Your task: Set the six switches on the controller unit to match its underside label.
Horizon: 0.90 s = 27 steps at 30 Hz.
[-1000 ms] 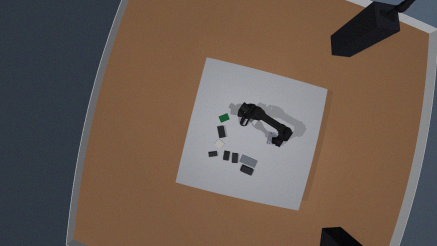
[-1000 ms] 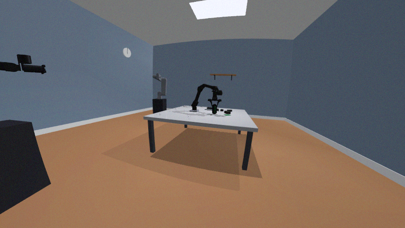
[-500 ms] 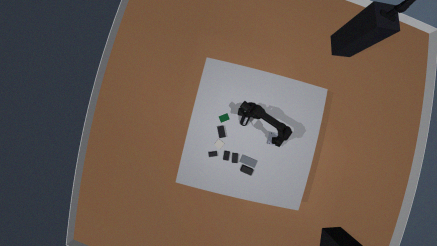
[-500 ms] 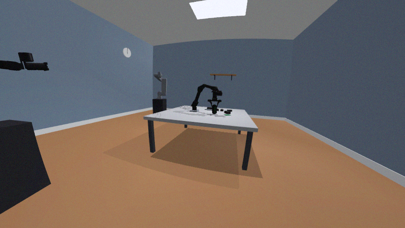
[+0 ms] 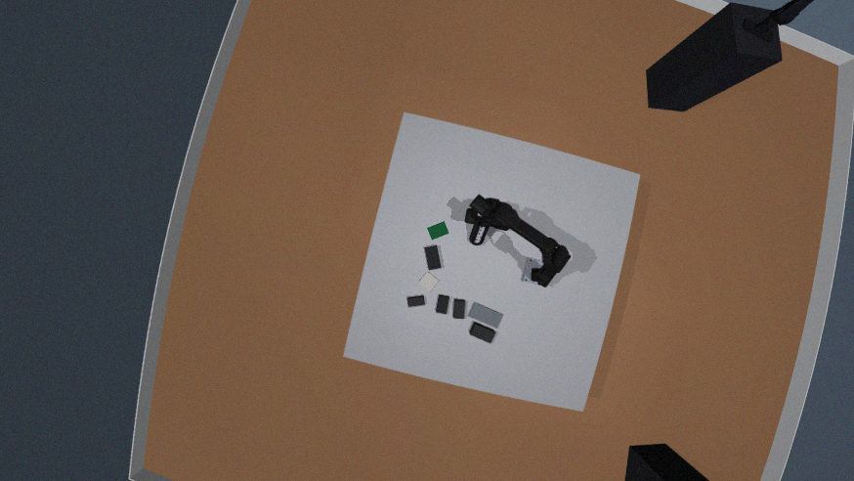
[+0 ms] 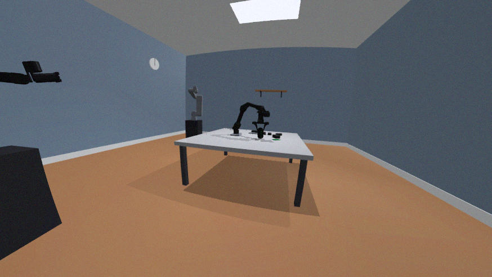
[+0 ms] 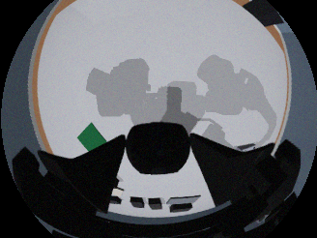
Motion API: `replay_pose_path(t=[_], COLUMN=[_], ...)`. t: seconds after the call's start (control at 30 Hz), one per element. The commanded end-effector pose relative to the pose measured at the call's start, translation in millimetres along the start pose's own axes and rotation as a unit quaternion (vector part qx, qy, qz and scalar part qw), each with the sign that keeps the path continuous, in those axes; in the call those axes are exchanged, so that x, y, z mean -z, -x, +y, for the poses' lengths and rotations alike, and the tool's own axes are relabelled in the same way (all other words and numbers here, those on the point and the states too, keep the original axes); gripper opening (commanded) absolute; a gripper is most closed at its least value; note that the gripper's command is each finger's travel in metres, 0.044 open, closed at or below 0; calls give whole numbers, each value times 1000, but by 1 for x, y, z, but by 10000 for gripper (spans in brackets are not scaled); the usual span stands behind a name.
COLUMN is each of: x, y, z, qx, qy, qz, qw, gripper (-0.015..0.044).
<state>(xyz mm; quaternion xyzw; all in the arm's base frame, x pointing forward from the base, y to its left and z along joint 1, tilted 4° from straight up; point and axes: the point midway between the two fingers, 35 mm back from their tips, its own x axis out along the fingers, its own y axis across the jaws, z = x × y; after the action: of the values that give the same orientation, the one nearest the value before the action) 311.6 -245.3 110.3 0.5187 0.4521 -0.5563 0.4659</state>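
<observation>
The dark controller unit (image 5: 473, 240) (image 6: 259, 133) (image 7: 158, 150) is between the fingers of my gripper (image 6: 260, 128), tipped off its base. My gripper is shut on it, one finger at each side in the wrist view. In the top view the unit's pale label strip (image 5: 480, 233) shows, with small dark marks too small to read. In the exterior view small green spots show on the unit's other side; the switch positions cannot be read. The wrist view shows only its dark rounded outline. I cannot tell whether its lower end touches the bench (image 5: 418, 149) (image 6: 282, 150).
A green board (image 5: 437, 230) (image 7: 92, 138) lies near the unit. Beyond are a dark box (image 5: 432, 257), a cream tile (image 5: 428, 281), several smaller dark blocks (image 5: 442, 304) and a grey plate (image 5: 486, 315). The arm's base plate (image 5: 528, 270) is on the other side.
</observation>
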Motion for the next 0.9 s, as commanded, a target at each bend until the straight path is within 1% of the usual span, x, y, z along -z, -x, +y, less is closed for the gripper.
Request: replay_pose_path(t=[0.0, 0.87], x=[1, -13], y=[-8, -23], z=[1, 1], qx=[8, 8], qy=[7, 7], qz=[6, 5], qw=[1000, 1000], gripper=[338, 338])
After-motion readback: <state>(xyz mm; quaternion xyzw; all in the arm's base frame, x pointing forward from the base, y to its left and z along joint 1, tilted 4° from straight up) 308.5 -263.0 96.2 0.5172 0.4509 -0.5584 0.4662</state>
